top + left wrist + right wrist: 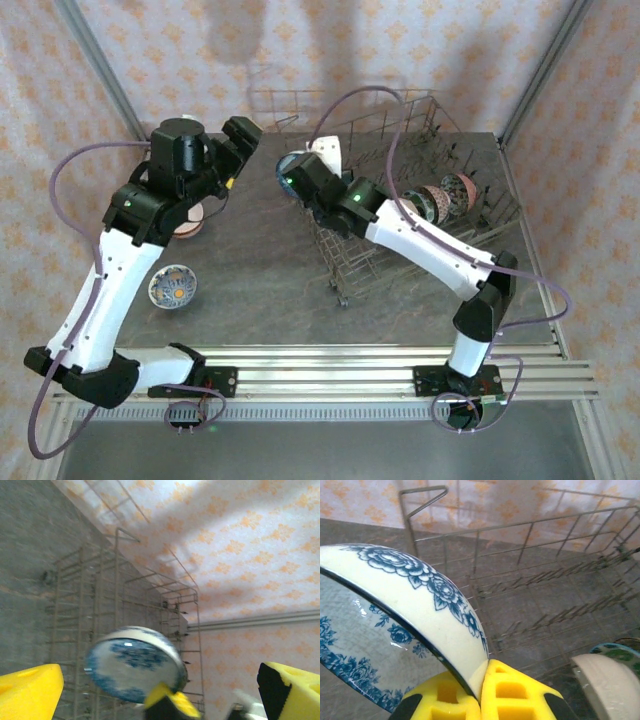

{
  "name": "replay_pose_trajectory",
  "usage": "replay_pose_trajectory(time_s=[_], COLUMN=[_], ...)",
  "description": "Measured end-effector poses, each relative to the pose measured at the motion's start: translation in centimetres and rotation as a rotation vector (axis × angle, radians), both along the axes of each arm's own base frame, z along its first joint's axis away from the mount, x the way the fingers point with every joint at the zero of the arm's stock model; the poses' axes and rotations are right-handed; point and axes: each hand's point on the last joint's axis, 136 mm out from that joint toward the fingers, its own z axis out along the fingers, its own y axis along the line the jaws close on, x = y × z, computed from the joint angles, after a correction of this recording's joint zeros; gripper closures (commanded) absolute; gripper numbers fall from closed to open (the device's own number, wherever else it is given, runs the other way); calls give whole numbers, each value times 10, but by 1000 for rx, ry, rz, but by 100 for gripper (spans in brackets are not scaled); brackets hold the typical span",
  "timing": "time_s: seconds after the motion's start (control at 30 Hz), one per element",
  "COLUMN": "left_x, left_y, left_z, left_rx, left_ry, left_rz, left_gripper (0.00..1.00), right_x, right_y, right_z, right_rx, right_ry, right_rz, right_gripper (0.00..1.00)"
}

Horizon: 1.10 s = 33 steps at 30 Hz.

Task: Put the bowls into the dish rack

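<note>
Bowls [437, 203], four in dish rack [400, 118], two on table [280, 290], one clamped by right tool [482, 692], left tool [238, 150] apart

The left gripper [160, 690] had its yellow fingers [30, 690] wide apart at the bottom corners, touching nothing. Between them hung a blue-white bowl [131, 661], tilted, its rim pinched from below by the right gripper [166, 702] — in front of the rack [100, 600], whose wire grid rose from the grey table [27, 555] against a patterned wall [250, 555].

A robotics lab booth: metal frame posts [100, 75], wallpaper backdrop panels [420, 40], grey table [270, 285] with mounting rails [320, 365].
</note>
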Motion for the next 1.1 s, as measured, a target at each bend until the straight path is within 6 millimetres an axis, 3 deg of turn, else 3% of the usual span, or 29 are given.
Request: replay_pose_trajectory(time_s=[0.1,0.17,0.27,0.43,0.57,0.73,1.1], left_x=[-6,-13,-19,-24,-30,-35,-36], left_y=[10,15,16,11,2,-7,-21], left_z=[-9,-27,-63,-126,-167,-195,-208], left_rx=[65,115,184,247,258,249,237], left_ry=[5,34,106,244,337,406,411], left_rz=[0,-13,-47,-123,-189,-253,-316], left_gripper=[1,1,1,1,1,1,2], right_x=[11,16,12,-3,-16,-21,-14], right_y=[-30,-53,-86,-118,-144,-159,-152], right_z=[14,20,22,23,10,-11,-68], right_rx=[-37,-77,-170,-288,-388,-481,-627], right_ry=[-16,-24,-12,3,42,99,222], right_rz=[-77,-136,-207,-264,-320,-372,-464], right_gripper=[100,100,100,100,100,100,100])
